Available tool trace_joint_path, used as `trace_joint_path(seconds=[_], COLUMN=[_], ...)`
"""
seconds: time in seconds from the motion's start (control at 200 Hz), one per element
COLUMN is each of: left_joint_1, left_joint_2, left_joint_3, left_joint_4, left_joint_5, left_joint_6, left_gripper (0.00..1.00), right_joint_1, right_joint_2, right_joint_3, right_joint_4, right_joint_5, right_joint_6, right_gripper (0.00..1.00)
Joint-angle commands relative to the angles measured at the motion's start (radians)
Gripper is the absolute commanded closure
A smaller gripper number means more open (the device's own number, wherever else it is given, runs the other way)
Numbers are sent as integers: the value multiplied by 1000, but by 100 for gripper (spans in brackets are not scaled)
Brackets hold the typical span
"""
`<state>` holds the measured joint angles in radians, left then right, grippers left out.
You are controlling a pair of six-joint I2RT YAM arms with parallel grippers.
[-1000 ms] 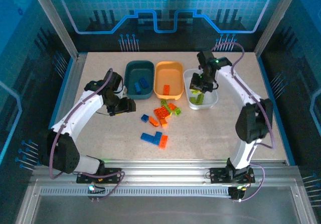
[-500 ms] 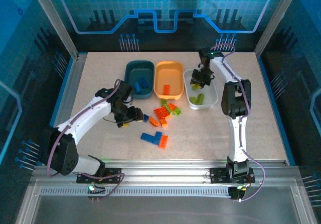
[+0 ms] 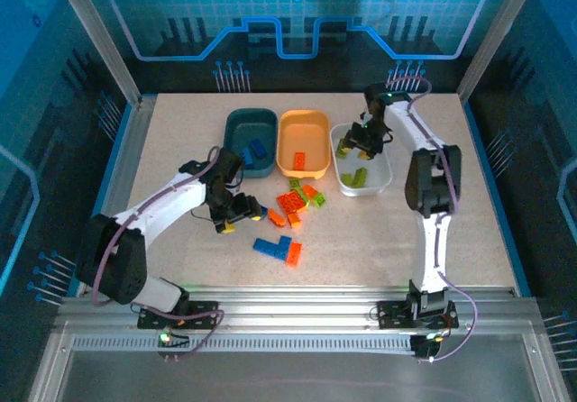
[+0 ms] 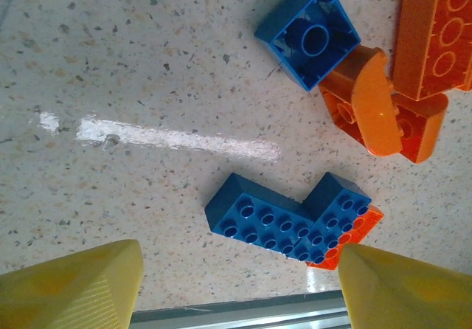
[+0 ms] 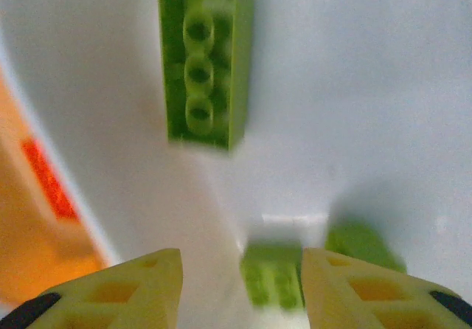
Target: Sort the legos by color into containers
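Now the left claw (image 4: 240, 288) hung low over the counter (image 4: 147, 63), its yellow jaws standing apart with nothing between them. Just ahead of it lay the blue L-shaped piece (image 4: 291, 222), flat and studs up, with an orange brick (image 4: 352, 234) touching its right end. The long axis of this piece ran almost along the line that joins the two jaws, only a little tilted. We judged that the coming move turns on this. Closing as it stood, the claw would have to span the whole length of the piece, so a turn of the wrist to meet the short sides seemed safer. Farther ahead a small blue brick (image 4: 308, 35) lay hollow side up, touching a group of orange pieces (image 4: 383, 111). It was square, so its angle mattered less.

In the top view this claw was beside the loose pile and clearly the nearer one to the blue bricks, and the teal tub (image 3: 251, 111) stood behind it. The right claw (image 3: 361, 145) was over the white tub (image 3: 386, 184), jaws apart. From its wrist we saw two green bricks (image 5: 203, 67) on the tub floor. A third green brick (image 5: 271, 279), blurred, sat under the gap and did not fill it, so we took it as let go.
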<state>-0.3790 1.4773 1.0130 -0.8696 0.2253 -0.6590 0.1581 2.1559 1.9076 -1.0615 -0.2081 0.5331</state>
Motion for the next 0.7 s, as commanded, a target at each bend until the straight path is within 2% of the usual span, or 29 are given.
trace_joint_path(seconds=[0.0,0.16,0.28,0.45,0.695], left_joint_1=[-7,-8,-9,-13,-63], left_joint_2=[23,36,53,100,140], left_joint_3=[31,13,-3,15,36], left_joint_4=[6,44,75,108,87], left_joint_5=[24,44,50,45,15], left_joint_6=[55,57,52,31,42], left_gripper=[28,27,28,29,33], right_joint_1=[45,100,127,98,46], right_joint_2=[-238,-473,-549,-499,-358], right_joint_3=[-163,-478,-647,-743,-661], right_joint_4=[-42,-38,-2,100,156], right_joint_5=[-30,-39,-29,-37,-18], right_joint_6=[-20,-8,-4,-22,-81], right_gripper=[54,58,61,65,67])
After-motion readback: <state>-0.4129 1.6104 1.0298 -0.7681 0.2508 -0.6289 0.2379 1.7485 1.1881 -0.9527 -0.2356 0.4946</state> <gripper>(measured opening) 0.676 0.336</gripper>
